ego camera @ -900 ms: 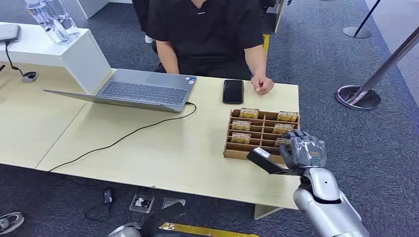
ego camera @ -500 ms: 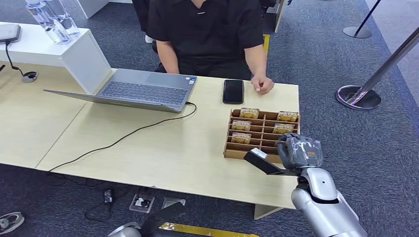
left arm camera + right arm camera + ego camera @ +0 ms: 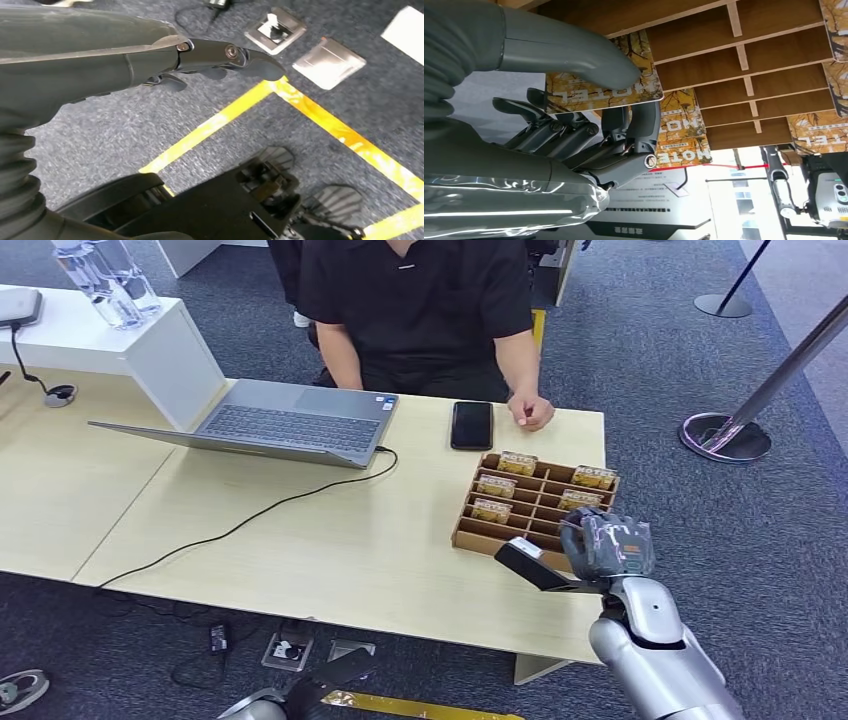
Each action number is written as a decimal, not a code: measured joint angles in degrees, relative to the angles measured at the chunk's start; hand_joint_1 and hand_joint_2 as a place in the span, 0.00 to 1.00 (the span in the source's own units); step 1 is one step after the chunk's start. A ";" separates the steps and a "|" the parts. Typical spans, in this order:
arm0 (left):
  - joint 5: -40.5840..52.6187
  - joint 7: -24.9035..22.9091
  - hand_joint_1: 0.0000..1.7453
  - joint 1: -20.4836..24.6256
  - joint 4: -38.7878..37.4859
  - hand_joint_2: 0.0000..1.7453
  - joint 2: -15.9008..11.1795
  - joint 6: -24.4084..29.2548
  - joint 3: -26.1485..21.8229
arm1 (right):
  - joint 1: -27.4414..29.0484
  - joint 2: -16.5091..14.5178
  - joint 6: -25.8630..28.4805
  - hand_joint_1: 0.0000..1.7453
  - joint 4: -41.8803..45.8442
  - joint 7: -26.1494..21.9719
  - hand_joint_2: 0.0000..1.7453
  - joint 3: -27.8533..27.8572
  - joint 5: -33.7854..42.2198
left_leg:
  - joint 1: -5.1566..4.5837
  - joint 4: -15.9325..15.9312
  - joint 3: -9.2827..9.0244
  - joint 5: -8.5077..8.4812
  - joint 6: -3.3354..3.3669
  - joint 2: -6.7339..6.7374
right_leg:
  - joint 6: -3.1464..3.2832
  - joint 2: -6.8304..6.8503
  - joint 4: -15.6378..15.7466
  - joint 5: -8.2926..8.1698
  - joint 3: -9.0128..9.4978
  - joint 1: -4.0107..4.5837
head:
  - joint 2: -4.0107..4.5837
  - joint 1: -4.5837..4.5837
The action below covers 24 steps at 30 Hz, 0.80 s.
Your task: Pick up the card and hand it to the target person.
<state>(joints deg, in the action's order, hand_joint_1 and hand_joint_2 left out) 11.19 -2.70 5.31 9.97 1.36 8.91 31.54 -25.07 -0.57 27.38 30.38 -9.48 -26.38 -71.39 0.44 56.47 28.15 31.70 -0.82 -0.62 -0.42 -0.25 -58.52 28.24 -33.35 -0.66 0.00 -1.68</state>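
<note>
My right hand pinches a card between thumb and fingers, over the rack at the table's right front corner. The rack has just skewed; I judge the card is dragging it. My left hand hangs empty, fingers straight.

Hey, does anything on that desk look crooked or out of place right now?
Yes. The wooden card rack sits skewed to the desk edge, its far right corner past it. The right hand pinches a card at the rack's near corner.
</note>
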 joint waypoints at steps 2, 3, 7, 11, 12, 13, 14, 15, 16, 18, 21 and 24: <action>-0.17 -0.45 0.00 0.00 0.00 1.00 0.00 0.25 -0.03 | 0.01 -0.12 0.43 1.00 0.01 -1.05 1.00 0.14 1.57 | 0.00 0.00 0.01 0.00 0.00 0.00 | 0.00 0.00 0.00 0.00 0.00 0.00 | 0.00 0.00; -0.30 -0.58 0.00 0.00 0.00 1.00 0.00 0.22 -0.05 | 0.03 -0.25 0.70 1.00 0.07 -1.96 1.00 0.32 2.80 | 0.00 0.00 0.02 0.00 0.00 0.00 | 0.00 0.00 0.00 0.00 0.00 0.00 | 0.00 0.00; -0.37 -0.75 0.00 -0.02 0.00 1.00 0.00 0.37 -0.11 | 0.10 -1.29 2.09 1.00 2.80 -6.81 1.00 1.87 9.99 | 0.00 0.00 0.04 0.00 0.00 0.00 | 0.01 0.00 -0.03 -0.01 -0.03 0.00 | 0.00 -0.03; 0.39 -0.82 0.00 0.06 0.00 1.00 0.01 0.28 -0.13 | -0.18 -3.10 5.88 1.00 10.31 -12.93 1.00 4.04 19.69 | 0.00 0.00 0.06 -0.01 0.00 0.01 | 0.02 -0.01 -0.06 -0.01 -0.05 0.00 | 0.00 -0.04; 0.64 -0.85 0.00 0.15 0.00 1.00 0.02 0.25 -0.13 | -0.42 -3.69 6.54 1.00 12.71 -14.21 1.00 4.51 22.34 | 0.00 0.00 0.05 -0.01 0.00 0.01 | 0.02 -0.02 -0.07 -0.01 -0.06 0.00 | 0.00 -0.04; 0.82 -0.87 0.00 0.29 0.00 1.00 0.04 0.22 -0.13 | -0.75 -4.28 6.84 1.00 15.00 -15.21 1.00 4.82 24.71 | 0.00 0.00 0.05 -0.01 0.00 0.02 | 0.02 -0.03 -0.07 -0.01 -0.06 0.00 | 0.00 -0.04; 0.95 -0.88 0.00 0.46 0.00 1.00 0.06 0.20 -0.13 | -1.18 -4.88 6.89 1.00 17.07 -15.87 1.00 4.95 26.75 | 0.00 0.00 0.04 -0.01 0.00 0.02 | 0.02 -0.03 -0.07 -0.01 -0.06 0.00 | 0.00 -0.03; 1.07 -0.88 0.00 0.62 0.00 1.00 0.08 0.16 -0.13 | -1.70 -5.52 6.80 1.00 18.86 -16.36 1.00 4.99 28.54 | 0.00 0.00 0.04 -0.01 -0.01 0.03 | 0.02 -0.04 -0.07 -0.01 -0.06 0.00 | 0.00 -0.03; 1.21 -0.88 0.00 0.78 0.00 1.00 0.10 0.14 -0.13 | -2.32 -6.25 6.67 1.00 20.24 -16.95 1.00 4.98 30.20 | 0.00 0.00 0.04 -0.01 -0.01 0.04 | 0.03 -0.04 -0.08 -0.02 -0.06 0.00 | 0.00 -0.03; 1.49 -0.87 0.00 1.05 0.00 1.00 0.15 0.12 -0.13 | -3.80 -7.91 6.39 1.00 21.83 -17.83 1.00 4.88 32.83 | 0.00 0.00 0.02 -0.02 -0.02 0.06 | 0.05 -0.04 -0.10 -0.03 -0.06 0.00 | 0.00 -0.02; 1.64 -0.81 0.00 1.29 0.00 1.00 0.26 0.14 -0.13 | -6.11 -10.70 5.47 1.00 22.22 -18.55 1.00 4.20 35.53 | 0.00 -0.01 0.02 -0.05 -0.06 0.06 | 0.06 -0.05 -0.12 -0.04 -0.06 0.00 | 0.00 0.00; 1.93 -0.79 0.00 1.33 -0.01 1.00 0.33 -0.09 -0.13 | -8.40 -13.62 4.46 1.00 20.52 -18.79 1.00 2.71 37.21 | 0.00 -0.01 0.02 -0.06 -0.08 0.06 | 0.09 -0.05 -0.16 -0.04 -0.08 0.00 | 0.00 -0.03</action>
<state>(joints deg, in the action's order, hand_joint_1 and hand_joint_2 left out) 13.12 -3.49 6.64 9.96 1.68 8.82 31.41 -33.47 -14.20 31.84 50.90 -28.27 -23.66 -34.17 0.44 56.46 28.17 31.64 -0.90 -0.56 -0.33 -0.30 -58.68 28.21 -33.43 -0.66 0.00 -1.71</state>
